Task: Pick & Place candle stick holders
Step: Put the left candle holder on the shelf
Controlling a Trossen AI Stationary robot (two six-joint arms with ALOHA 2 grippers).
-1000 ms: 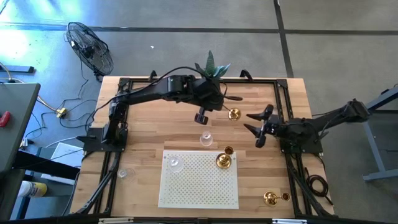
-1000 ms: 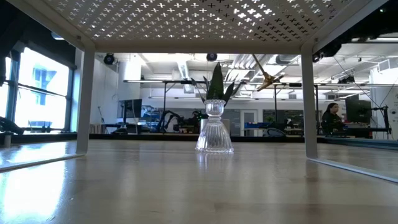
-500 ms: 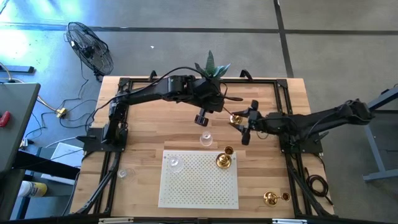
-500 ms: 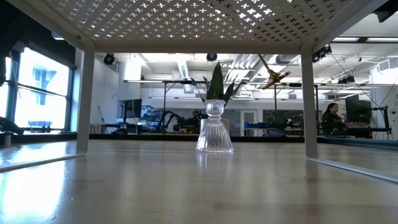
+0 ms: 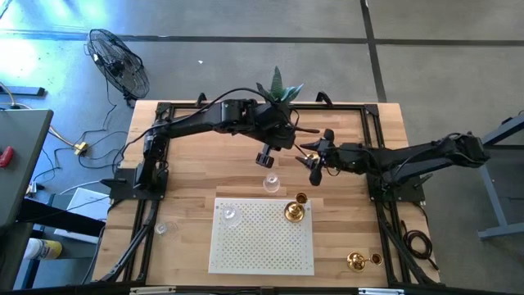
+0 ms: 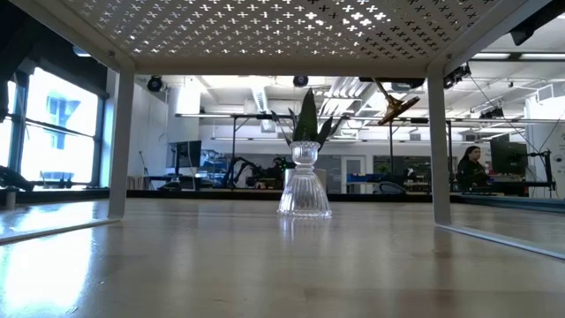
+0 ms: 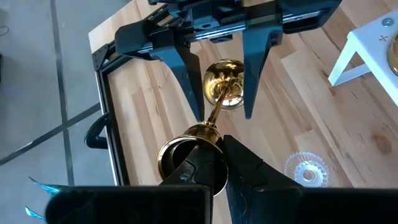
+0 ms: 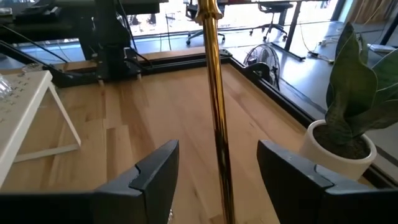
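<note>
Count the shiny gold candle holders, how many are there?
3. The first gold holder is gripped by the left claw; the second gold holder stands on the white rack; the third gold holder sits near the table corner on the right arm's side.

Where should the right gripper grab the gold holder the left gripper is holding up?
On the thin stem of the gold holder. The left gripper has the candle cup end, leaving the stem and far end free. The right gripper is open and already straddles it from the opposite side, so closing across the stem there looks best.
</note>
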